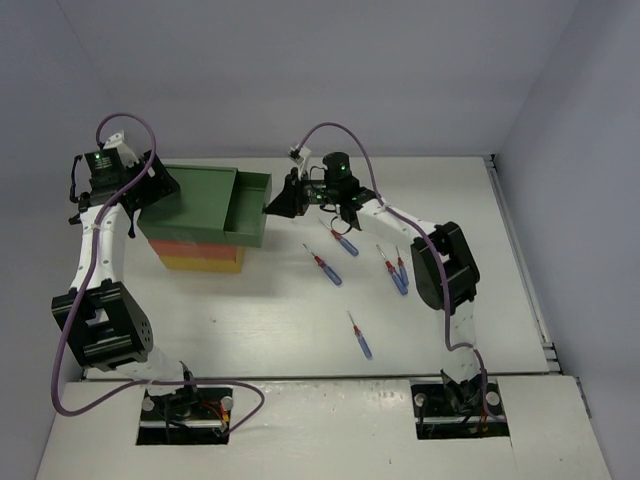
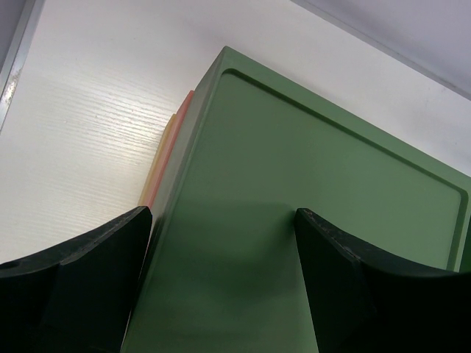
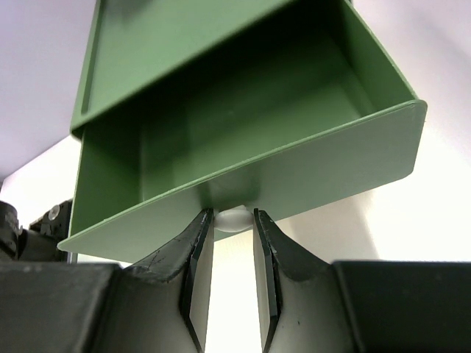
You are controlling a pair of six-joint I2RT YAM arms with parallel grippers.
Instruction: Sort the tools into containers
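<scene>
Pinching the small white knob (image 3: 237,215) on the front of the green drawer (image 3: 243,118) with the right gripper (image 3: 233,224), fingers closed snugly on either side of it. Keeping that drawer drawn out to the right of its green housing (image 2: 309,191). Holding the left gripper (image 2: 222,220) spread wide over the housing's left end, contact unclear. Showing five blue-and-red screwdrivers (image 1: 327,268) scattered on the table (image 1: 250,320), right of the cabinet.
</scene>
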